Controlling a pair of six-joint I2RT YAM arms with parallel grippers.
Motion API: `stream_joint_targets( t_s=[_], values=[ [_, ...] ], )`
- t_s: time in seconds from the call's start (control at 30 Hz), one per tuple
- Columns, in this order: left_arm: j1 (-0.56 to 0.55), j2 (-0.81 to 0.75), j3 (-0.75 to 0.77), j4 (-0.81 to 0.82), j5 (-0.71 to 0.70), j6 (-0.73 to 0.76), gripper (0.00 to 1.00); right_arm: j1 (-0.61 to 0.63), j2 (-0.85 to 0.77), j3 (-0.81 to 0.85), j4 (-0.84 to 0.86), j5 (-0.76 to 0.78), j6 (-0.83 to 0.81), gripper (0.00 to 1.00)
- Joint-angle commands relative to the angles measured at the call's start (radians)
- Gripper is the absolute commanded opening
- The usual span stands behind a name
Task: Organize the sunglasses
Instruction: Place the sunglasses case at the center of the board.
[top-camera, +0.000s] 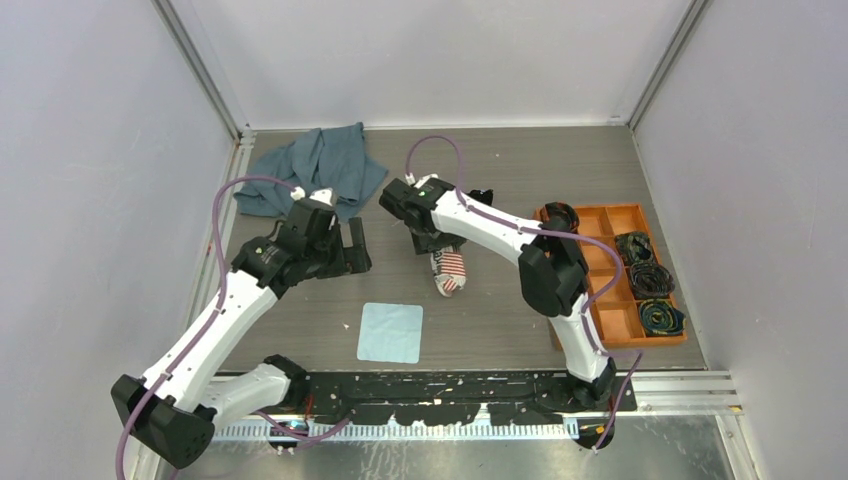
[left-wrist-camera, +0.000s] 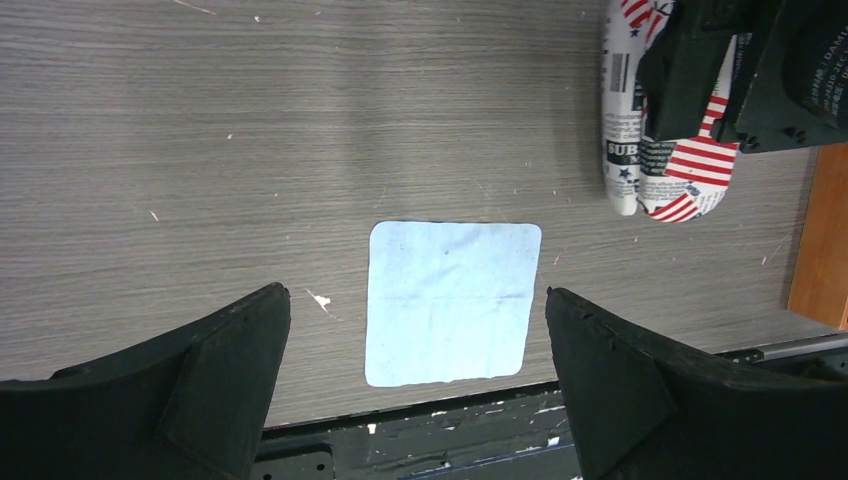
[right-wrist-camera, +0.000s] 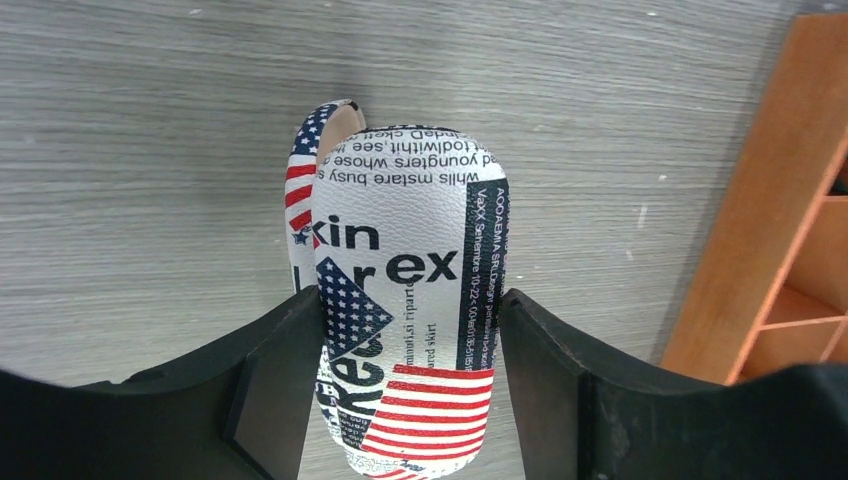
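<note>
The sunglasses show in no view. A white oval case (top-camera: 450, 272) with dark print and red stripes is held above mid-table. My right gripper (top-camera: 443, 248) is partly open around it. In the right wrist view both black fingers (right-wrist-camera: 270, 370) press the sides of the case (right-wrist-camera: 410, 220), and the right gripper (right-wrist-camera: 410, 300) straddles it. A flap edge lifts slightly at the case's far end. My left gripper (top-camera: 350, 250) hangs open to the left of the case with nothing in it. In its own view the left gripper (left-wrist-camera: 418, 292) stands wide over the table, with the case (left-wrist-camera: 660, 150) at the upper right.
A light blue square cloth (top-camera: 390, 332) (left-wrist-camera: 450, 300) lies flat near the front edge. A crumpled grey-blue cloth (top-camera: 315, 170) sits at the back left. An orange divided tray (top-camera: 612, 318) (right-wrist-camera: 770, 230) at the right holds black coiled bundles (top-camera: 650, 280). A small black shape (top-camera: 481, 196) juts from behind the right arm.
</note>
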Motion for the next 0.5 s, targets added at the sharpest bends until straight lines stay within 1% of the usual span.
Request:
stream_joint_targets(
  t_s=[0.0,0.07,0.3,0.47],
  values=[
    [0.007,-0.023,-0.006,0.002,-0.002,-0.014,1.0,0.004,-0.061,0.033,0.091,-0.112,0.016,0.69],
    [0.007,-0.024,-0.009,0.004,0.001,-0.014,1.0,0.003,-0.116,0.011,0.119,-0.147,0.024,0.74],
    [0.007,-0.02,-0.013,0.019,0.017,-0.016,1.0,-0.016,-0.337,-0.083,0.26,-0.259,0.046,0.87],
    [0.007,-0.017,-0.024,0.032,0.041,-0.027,1.0,-0.035,-0.395,-0.16,0.291,-0.263,0.059,0.88]
  ],
)
